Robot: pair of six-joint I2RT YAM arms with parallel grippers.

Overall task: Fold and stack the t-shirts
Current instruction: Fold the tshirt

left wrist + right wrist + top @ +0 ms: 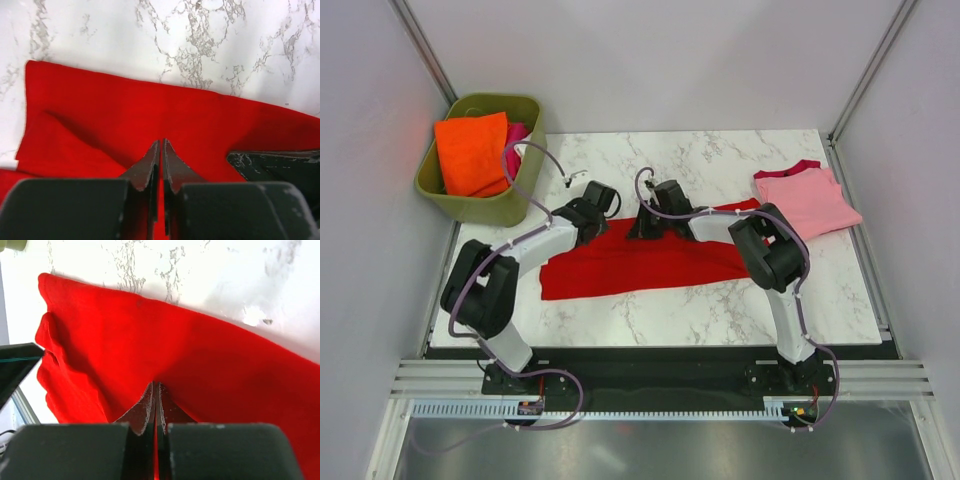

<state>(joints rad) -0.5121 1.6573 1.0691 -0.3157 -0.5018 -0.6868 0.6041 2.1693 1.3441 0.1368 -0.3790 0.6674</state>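
L pincer (161, 146) is shut, empty, above & R pincer (155, 388) is clamped on red t-shirt (620, 265), which is laid as a long band mid-bench (720, 305), prob. so it can be folded evenly. Pink t-shirt (807, 200) is parked far R, prob. as stack base.

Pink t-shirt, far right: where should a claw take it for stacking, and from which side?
Probably its near-left corner, approached from the left: the pink t-shirt lies flat and folded, that corner nearest the right claw. That claw is shut on the red t-shirt, the left claw on nothing above it.
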